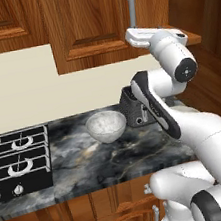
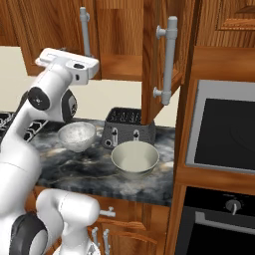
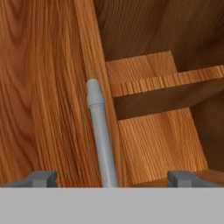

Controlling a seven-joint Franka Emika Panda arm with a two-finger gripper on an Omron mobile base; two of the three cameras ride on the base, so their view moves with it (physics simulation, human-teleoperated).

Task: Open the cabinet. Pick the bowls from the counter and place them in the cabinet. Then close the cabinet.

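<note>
Jaws [image 3: 112,178]: you have them spread wide, the two dark tips far apart with nothing pinched; one silver bar handle [image 3: 101,139] runs up midway between them, touching neither tip.
Cabinet [image 2: 124,35]: reddish-brown wood, straight ahead of your jaws. Two doors: the left door [image 1: 91,24] is shut, the right door [image 2: 160,55] is swung well open. Past your jaws, to the right of the handle, you look in at one wooden shelf [image 3: 168,81].
Handles: two long silver bars, one per door; the second [image 2: 168,60] is on the open door, right of your jaws.
Bowls: two, both on the worktop [image 2: 89,172], well below your jaws. The speckled whitish-grey bowl [image 2: 76,135] sits under your hand; the cream bowl [image 2: 135,159] sits lower right, just in front of the toaster. Each is upright, and they are apart from each other.
Toaster [image 2: 128,129]: one, dark, between the bowls and behind them.
Gas hob [image 1: 19,160]: one, black, lower left of your jaws.
Oven [image 2: 221,129]: one built-in unit, far right.
Writing: you can read no brand or label anywhere.
</note>
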